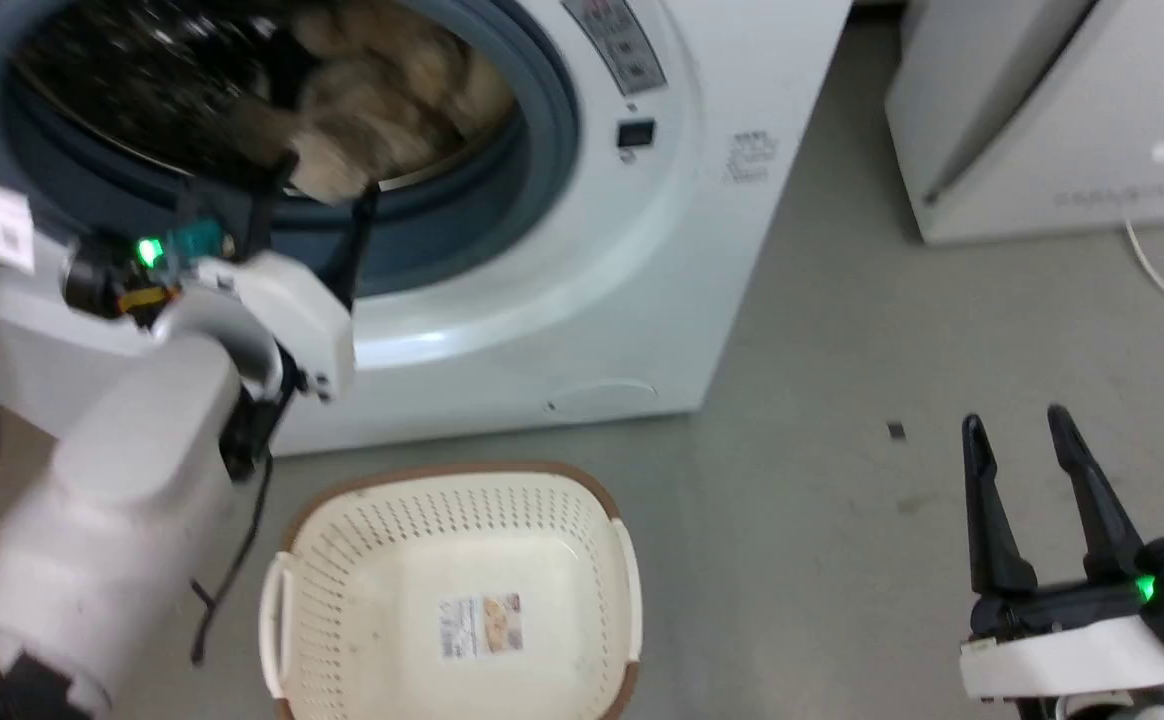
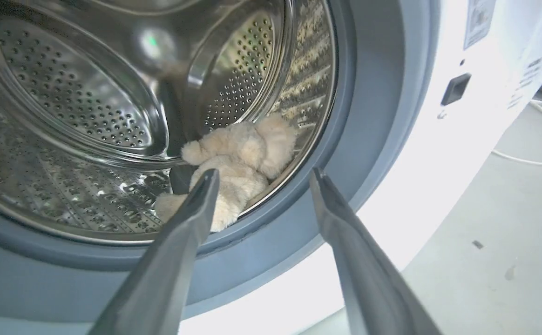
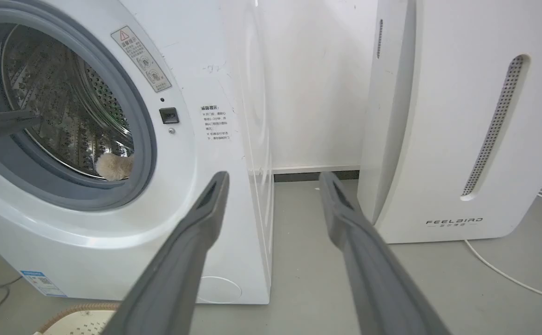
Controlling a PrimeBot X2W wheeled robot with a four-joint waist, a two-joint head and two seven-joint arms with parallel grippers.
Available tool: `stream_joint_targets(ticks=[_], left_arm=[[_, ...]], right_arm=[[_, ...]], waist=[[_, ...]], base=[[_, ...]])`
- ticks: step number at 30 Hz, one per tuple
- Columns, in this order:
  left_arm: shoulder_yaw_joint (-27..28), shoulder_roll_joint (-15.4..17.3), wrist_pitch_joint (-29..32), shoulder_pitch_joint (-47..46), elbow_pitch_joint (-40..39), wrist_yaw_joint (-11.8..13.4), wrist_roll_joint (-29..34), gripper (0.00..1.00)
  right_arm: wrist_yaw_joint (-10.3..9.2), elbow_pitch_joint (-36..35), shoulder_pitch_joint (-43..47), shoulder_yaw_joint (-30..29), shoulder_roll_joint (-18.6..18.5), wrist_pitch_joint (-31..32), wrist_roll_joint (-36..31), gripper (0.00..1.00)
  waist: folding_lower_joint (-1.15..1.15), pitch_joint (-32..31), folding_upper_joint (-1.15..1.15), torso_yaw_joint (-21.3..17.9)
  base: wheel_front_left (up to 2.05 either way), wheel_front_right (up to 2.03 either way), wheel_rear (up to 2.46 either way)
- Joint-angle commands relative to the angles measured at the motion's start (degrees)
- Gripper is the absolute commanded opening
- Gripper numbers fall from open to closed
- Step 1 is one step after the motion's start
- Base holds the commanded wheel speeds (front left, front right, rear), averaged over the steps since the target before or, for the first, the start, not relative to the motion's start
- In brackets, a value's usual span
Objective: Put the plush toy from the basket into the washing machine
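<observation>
plush toy (image 2: 243, 153) in washing machine (image 2: 462, 153), half-hidden | left end effector (image 2: 265, 173) spread | right end effector (image 3: 274, 176) spread

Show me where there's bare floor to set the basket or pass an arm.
Free: floor between washer and white appliance, and between basket and right tool. The basket holds just a sticker. Crowded: the drum mouth, with the left tool open by the toy, and left of the basket, where a cable hangs.

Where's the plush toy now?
In the left wrist view, the plush toy lies inside the washing machine's drum, low on the right near the door ring, ahead of the open left gripper.
</observation>
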Motion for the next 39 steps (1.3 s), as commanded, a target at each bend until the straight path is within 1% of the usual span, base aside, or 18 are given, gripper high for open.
stream_joint_targets(ticks=[1, 3, 6, 8, 13, 17, 18, 20, 25, 29, 38, 39], left_arm=[[1.2, 0.3, -0.3, 3.0, -1.6, 1.1, 0.2, 1.00], [4.4, 0.6, -0.3, 8.3, -6.6, 3.3, 0.3, 1.00], [9.1, 1.1, -0.3, 16.2, -14.3, 7.0, 2.1, 1.00], [11.9, 1.0, -0.3, 21.9, -19.2, 9.0, 3.4, 1.00], [18.5, -0.7, -0.3, 35.7, -29.7, 13.5, 6.1, 1.00], [24.9, -3.3, -0.3, 45.3, -36.4, 16.3, 8.5, 1.00], [25.9, -3.9, -0.3, 47.4, -37.5, 16.5, 9.6, 1.00], [27.3, -5.5, -0.3, 51.4, -39.1, 15.8, 10.7, 1.00], [28.7, -7.7, -0.3, 57.2, -38.7, 13.9, 14.8, 1.00], [30.1, -9.6, -0.3, 59.4, -38.8, 12.5, 18.5, 1.00], [35.2, -13.5, -0.3, 61.7, -39.2, 10.0, 23.3, 1.00], [35.4, -13.6, -0.1, 60.9, -39.2, 10.0, 23.3, 0.00]], right_arm=[[-0.04, 0.3, 1.0, -0.2, 0.0, -0.2, -0.4, 1.00], [-0.04, 0.7, 2.3, -0.5, 0.0, -0.2, -0.3, 1.00], [-0.04, 1.4, 3.9, -0.2, 0.0, -0.2, -0.5, 1.00], [-0.04, 1.9, 5.0, -0.2, 0.0, -0.2, -0.6, 1.00], [-0.04, 2.2, 7.6, -0.8, 0.0, -0.3, -0.2, 1.00], [-0.04, 2.2, 8.8, -0.2, 0.0, -0.3, -0.8, 1.00], [-0.04, 2.4, 8.9, -0.1, 0.0, -0.3, -0.9, 1.00], [-0.04, 2.6, 8.9, 0.1, 0.0, -0.3, -0.7, 1.00], [-0.04, 3.2, 9.5, 0.6, 0.0, -0.3, -0.6, 1.00], [-0.04, 3.6, 10.4, 0.6, 0.0, -0.3, -0.8, 1.00], [-0.04, 4.5, 11.2, 1.4, 0.0, -0.3, -0.2, 1.00], [0.00, 4.4, 10.3, 1.3, 0.0, 0.0, -0.4, 0.00]], waist=[[0.01, -6.8, 0.00, 5.0], [0.01, -8.8, 0.00, 5.9], [0.01, -11.5, 0.00, 6.9], [0.01, -13.3, 0.00, 7.5], [0.01, -16.4, 0.00, 9.0], [0.01, -17.5, 0.00, 9.6], [0.01, -17.7, 0.00, 9.7], [0.01, -18.1, 0.00, 9.8], [0.01, -19.0, 0.00, 10.4], [0.01, -19.3, 0.00, 11.0], [0.01, -19.5, 0.00, 11.1], [0.01, -19.5, 0.00, 11.1]], base=[[0.00, 0.00, 0.00], [0.00, 0.00, 0.00], [0.00, 0.00, 0.00], [0.00, 0.00, 0.00], [0.00, 0.00, 0.00], [0.00, 0.00, 0.00], [0.00, 0.00, 0.00], [0.00, 0.00, 0.00], [0.00, 0.00, 0.00], [0.00, 0.00, 0.00], [0.00, 0.00, 0.00], [0.00, 0.00, 0.00]])
